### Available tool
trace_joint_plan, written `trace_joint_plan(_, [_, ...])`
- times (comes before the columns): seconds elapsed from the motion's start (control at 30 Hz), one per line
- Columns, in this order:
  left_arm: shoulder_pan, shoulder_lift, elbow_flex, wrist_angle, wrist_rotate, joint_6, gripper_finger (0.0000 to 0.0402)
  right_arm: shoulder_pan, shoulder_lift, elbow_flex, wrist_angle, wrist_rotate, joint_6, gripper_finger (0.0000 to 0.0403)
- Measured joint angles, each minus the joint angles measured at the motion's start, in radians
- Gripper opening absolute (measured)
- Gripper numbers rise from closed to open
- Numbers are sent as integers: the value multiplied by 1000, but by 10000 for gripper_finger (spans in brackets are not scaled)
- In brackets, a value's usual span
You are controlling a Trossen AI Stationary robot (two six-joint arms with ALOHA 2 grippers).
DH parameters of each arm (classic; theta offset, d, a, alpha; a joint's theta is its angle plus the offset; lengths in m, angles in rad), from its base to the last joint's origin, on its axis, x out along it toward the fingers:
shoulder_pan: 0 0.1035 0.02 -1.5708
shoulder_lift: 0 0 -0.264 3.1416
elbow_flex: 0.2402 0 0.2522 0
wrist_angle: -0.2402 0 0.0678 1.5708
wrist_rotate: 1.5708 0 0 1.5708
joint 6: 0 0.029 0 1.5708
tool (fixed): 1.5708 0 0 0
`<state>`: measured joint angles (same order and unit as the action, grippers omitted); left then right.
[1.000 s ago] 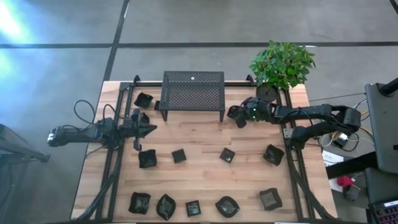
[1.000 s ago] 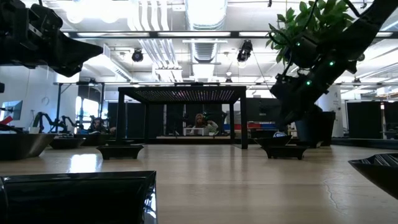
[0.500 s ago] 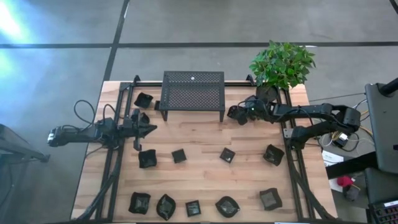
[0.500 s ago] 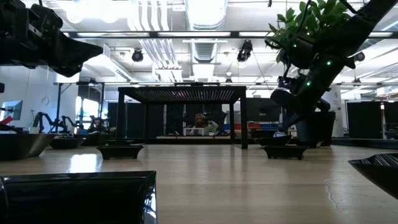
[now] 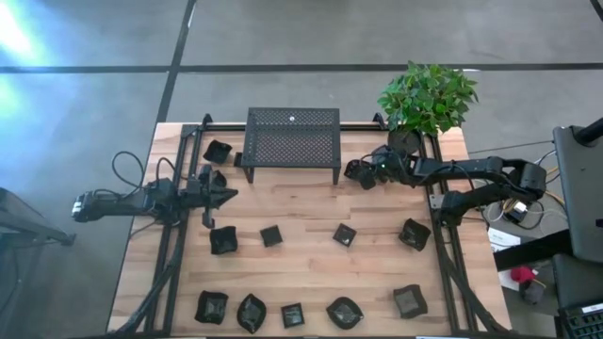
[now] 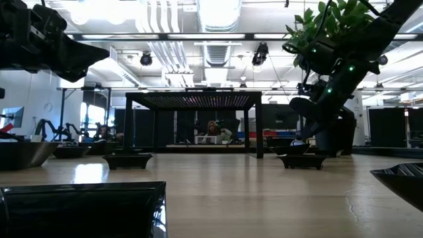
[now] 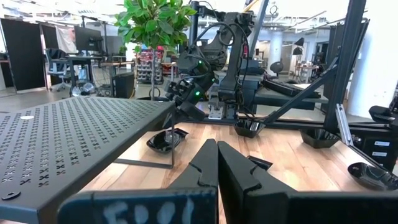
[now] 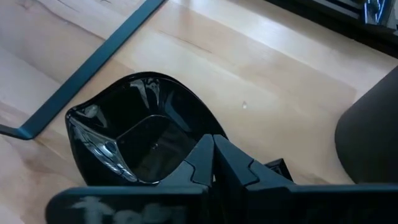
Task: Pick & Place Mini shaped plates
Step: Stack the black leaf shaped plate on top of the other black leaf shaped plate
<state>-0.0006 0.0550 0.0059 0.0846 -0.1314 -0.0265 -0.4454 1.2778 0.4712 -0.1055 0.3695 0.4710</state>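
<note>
Plate [image 8: 134, 140] sits on the desk by the stand's [image 5: 292, 138] right leg, near the far edge. Right gripper [image 5: 358, 173] has crept toward the pot [image 5: 405, 139] over the last second, now above the plate, fingers pressed together, holding nothing: no pick yet. Stand leg and pot crowd the approach. Left gripper [image 5: 226, 196] waits pressed together at the left edge.

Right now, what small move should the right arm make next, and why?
Probably open the right gripper and lower it onto the dish beside the stand. In the right wrist view its fingers are closed together just above the dish's rim, gripping nothing. The left gripper waits, shut, at the table's left side.
</note>
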Motion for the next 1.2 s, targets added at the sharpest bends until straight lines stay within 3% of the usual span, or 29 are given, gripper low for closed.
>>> trace_joint_plan(1.2, [0, 0, 0, -13, 3, 0, 0, 0, 0, -47, 48, -31, 53, 8])
